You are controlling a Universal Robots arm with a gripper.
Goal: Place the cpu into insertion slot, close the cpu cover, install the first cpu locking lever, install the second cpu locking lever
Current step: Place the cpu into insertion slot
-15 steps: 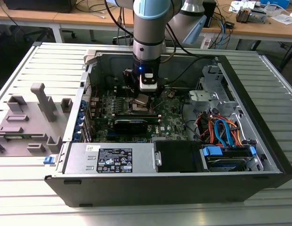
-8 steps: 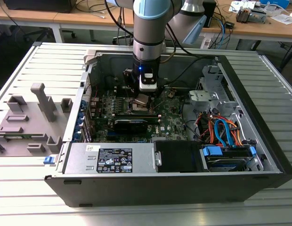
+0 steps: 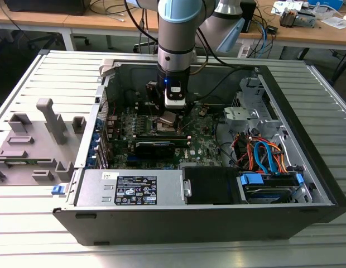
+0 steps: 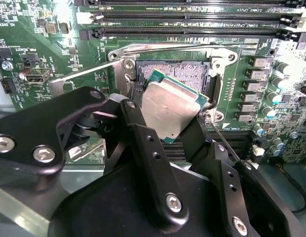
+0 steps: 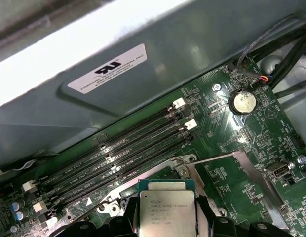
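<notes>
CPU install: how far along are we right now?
Nothing looks completed yet. In hand: the claw grips the cpu, tilted over the bare insertion slot, not seated. Left: seating it, closing the cpu cover, which is swung open, and both locking levers.

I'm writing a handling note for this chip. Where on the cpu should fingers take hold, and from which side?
By two opposite edges, probably, coming from above its metal top. The cpu is a thin flat square, so only the edges offer purchase; the gripper is shut on it that way, tilted over the insertion slot.
</notes>
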